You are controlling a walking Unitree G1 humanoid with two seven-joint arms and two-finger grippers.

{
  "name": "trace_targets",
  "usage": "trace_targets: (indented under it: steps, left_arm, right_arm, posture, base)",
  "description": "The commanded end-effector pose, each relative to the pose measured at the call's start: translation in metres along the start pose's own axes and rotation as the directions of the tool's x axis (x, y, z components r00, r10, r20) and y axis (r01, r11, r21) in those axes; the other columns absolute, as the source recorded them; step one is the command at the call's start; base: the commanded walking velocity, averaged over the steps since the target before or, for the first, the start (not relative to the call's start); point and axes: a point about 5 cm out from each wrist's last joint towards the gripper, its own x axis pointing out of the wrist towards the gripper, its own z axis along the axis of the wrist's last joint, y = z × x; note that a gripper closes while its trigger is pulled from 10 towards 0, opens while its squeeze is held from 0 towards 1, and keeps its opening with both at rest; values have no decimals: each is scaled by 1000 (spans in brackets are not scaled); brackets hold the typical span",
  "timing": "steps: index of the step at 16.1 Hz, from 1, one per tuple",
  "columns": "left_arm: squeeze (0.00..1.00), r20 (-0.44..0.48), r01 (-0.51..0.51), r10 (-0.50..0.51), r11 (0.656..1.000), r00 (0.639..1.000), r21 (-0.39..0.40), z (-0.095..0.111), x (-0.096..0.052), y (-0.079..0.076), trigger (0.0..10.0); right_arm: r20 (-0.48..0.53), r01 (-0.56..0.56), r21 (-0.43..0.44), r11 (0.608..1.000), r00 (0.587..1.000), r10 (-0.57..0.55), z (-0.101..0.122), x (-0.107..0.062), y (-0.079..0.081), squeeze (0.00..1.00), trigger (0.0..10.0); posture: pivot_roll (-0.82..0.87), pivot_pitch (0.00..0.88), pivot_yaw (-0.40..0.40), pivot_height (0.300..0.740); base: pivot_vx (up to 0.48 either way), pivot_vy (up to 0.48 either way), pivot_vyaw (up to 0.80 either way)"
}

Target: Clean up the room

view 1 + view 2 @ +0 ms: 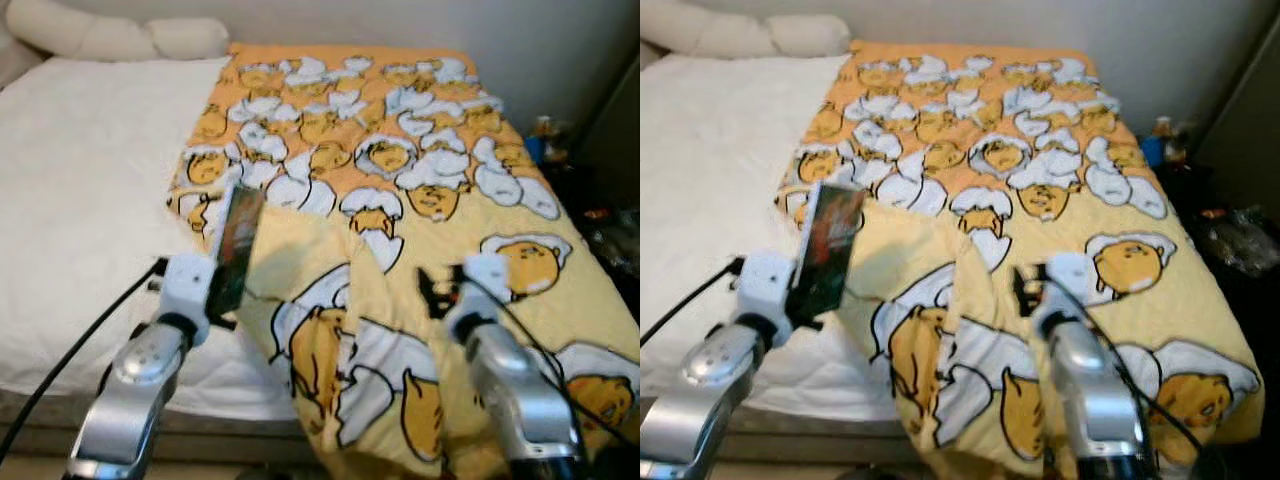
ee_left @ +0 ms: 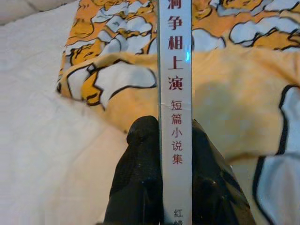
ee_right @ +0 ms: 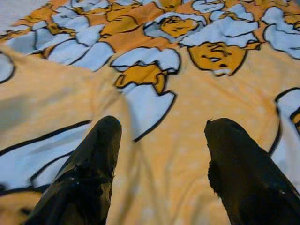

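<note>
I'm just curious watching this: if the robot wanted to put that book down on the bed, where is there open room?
The widest bare patch is the white sheet, bordered by the pillows and the yellow blanket edge. The left gripper holds the book right at that edge. The blanket lies rumpled near the right gripper, and clutter crowds the bed's right side.

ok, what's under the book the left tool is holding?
The book in the left tool hangs over the yellow blanket edge and white sheet. What the blanket covers is hidden.
</note>
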Motion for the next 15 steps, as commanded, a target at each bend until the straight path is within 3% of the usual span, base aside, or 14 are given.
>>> trace_targets:
  steps: [1,3,5,10,15]
  left_arm:
    - [0,42,-15,15,1000,999,-6,11,0,-1,10000]
    - [0,39,-16,17,1000,999,-14,12,1,0,10000]
    - [0,56,-20,19,1000,998,17,13,3,2,10000]
    - [0,64,-52,54,998,996,-29,18,4,4,10000]
    - [0,58,-66,67,997,996,-27,16,1,6,10000]
  right_arm:
    - [-12,-11,-16,1000,1000,11,0,-3,-6,0,10000]
    - [9,-21,19,1000,1000,21,4,-4,-2,0,10000]
    - [-12,-28,-9,1000,1000,28,-1,-5,1,0,10000]
    - [42,31,-30,999,999,-29,2,0,-2,0,10000]
    - [10,12,44,999,1000,-12,-5,-5,1,0,10000]
  posture:
    - [-105,0,16,740]
    - [-100,0,7,740]
    - [-97,0,2,740]
    - [-90,0,12,740]
    - [-88,0,9,740]
  base:
    - [0,371,0]
    - [0,356,0]
    - [0,354,0]
    - [0,355,0]
    - [0,355,0]
